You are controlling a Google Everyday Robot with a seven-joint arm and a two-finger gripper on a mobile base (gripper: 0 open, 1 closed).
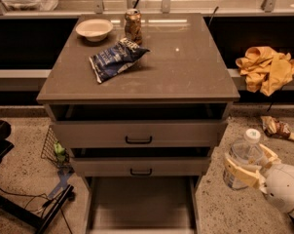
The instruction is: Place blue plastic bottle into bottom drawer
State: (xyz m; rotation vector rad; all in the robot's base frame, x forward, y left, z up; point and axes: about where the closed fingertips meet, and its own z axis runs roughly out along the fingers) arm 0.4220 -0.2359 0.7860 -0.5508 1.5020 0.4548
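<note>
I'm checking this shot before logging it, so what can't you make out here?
All in the camera view:
- Bottom drawer: its front is cut off by the lower edge.
- Bottle: its lower part is hidden by the gripper shut around it, right of the cabinet.
- Can: its print is too blurred to read.
- Top drawer: its inside is lost in shadow.

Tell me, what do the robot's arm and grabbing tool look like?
The tool, low at the right of the view beside the grey drawer cabinet, has two flat cream-yellow fingers. Behind them sits a smooth, rounded white shell. No cables or markings show.
</note>
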